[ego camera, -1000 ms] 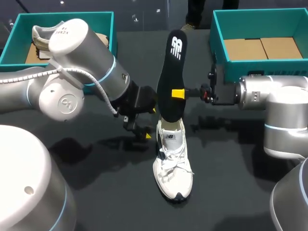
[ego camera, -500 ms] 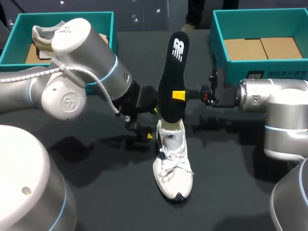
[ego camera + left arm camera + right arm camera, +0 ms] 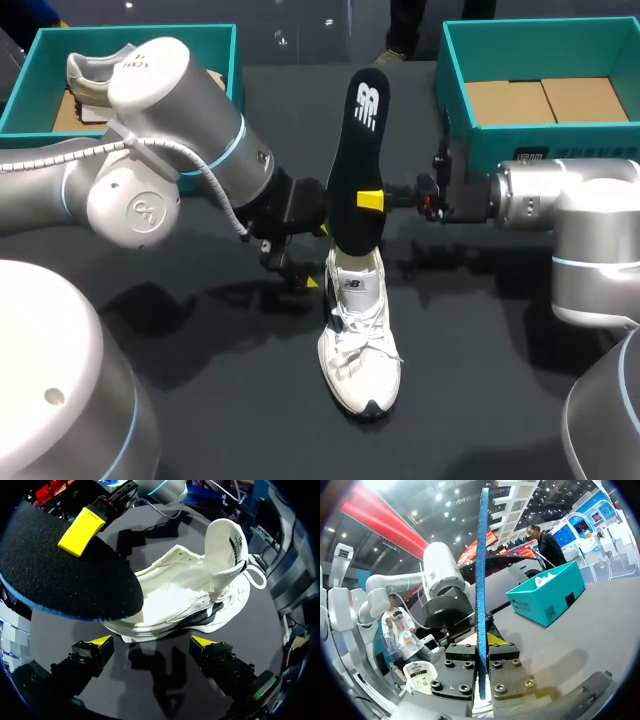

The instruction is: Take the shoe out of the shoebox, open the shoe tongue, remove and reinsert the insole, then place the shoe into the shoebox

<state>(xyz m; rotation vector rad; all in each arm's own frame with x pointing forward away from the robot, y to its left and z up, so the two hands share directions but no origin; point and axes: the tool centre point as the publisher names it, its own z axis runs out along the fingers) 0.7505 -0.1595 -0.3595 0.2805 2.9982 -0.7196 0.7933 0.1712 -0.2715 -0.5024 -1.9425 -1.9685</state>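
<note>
Table count: 1. The dark table [image 3: 480, 390] fills the head view.
Arm count: 2. The left arm [image 3: 150, 150] enters from the left edge of the frame. The right arm [image 3: 570, 200] enters from the right edge. Both end near frame centre.
Shoebox count: 2, both teal. The left shoebox [image 3: 226, 55] sits in the upper left of the frame. The right shoebox [image 3: 470, 135] sits in the upper right, with its brown cardboard floor showing.
Shoe count: 2. A white sneaker [image 3: 358, 345] is on the table, and a second shoe [image 3: 95, 72], grey-beige, lies inside the left shoebox.
White sneaker, position: just below frame centre, resting on its sole on the table, outside both boxes.
White sneaker, axis: the long axis runs up-down in the frame. The toe points to the lower edge and the heel opening faces up-frame.
Insole count: 1. The insole [image 3: 358, 165] is black with a blue edge.
Insole, axis: it stands on end, with its long axis up-down in the frame and its top leaning slightly right. Its broad face is toward the camera.
Insole, position: the lower end is at the sneaker's heel opening. Contact with the shoe cannot be determined.
Gripper count: 2.
Right gripper [image 3: 481, 650]: its jaws are clamped on the insole from both faces, about a third of the way up from its lower end.
Left gripper [image 3: 152, 641]: its jaws are spread wide and hold nothing. It is just left of the sneaker's heel, with the sneaker ahead of it and not between the jaws.
</note>
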